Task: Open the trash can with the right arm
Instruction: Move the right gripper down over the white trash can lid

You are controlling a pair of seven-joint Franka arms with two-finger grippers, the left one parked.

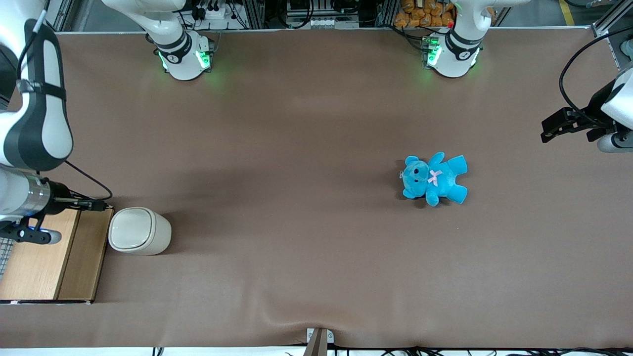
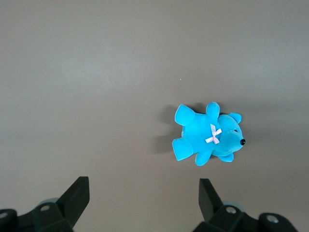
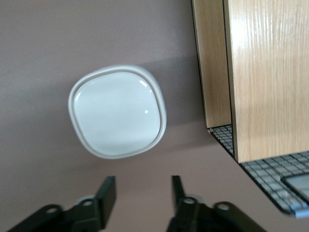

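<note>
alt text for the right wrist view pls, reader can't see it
A cream-white trash can with its flat lid closed stands on the brown table, seen from above, with the open gripper hovering clear of it. Beside the can is a wooden box with a wire mesh panel.

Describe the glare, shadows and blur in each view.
Front view: green base lights glow; the teddy bear casts a soft shadow. Right wrist view: small highlights on the trash can lid, edges slightly blurred, open gripper above the table near it. Left wrist view: even light, faint bear shadow.
</note>
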